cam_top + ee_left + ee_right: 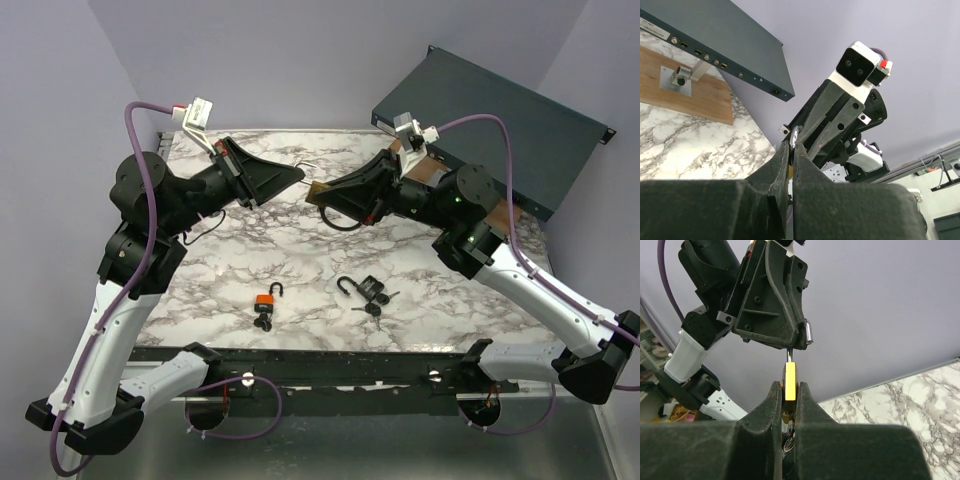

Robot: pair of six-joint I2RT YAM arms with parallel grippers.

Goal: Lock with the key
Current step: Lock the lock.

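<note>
1. Brass-coloured padlock point(790, 382): held in the air above the white marble table point(440, 310), between the two arms. The right gripper point(788, 392) is clamped on its flat faces.
2. Handling, my judgement: small, rigid, dense for its size and smooth-sided, so apt to slip or twist. The best hold is on the flat faces, leaving top and keyway free.
3. Left gripper point(792, 147): closed on a small silver metal part point(796, 134) just above the lock. It is the shackle.
4. Right wrist view shows the lock body and a metal key ring point(788, 440) hanging below it. The top view shows the lock body at the right fingertips.
5. Top view alone shows an orange padlock point(265, 300) and a black padlock point(372, 290) lying apart on the table.
</note>
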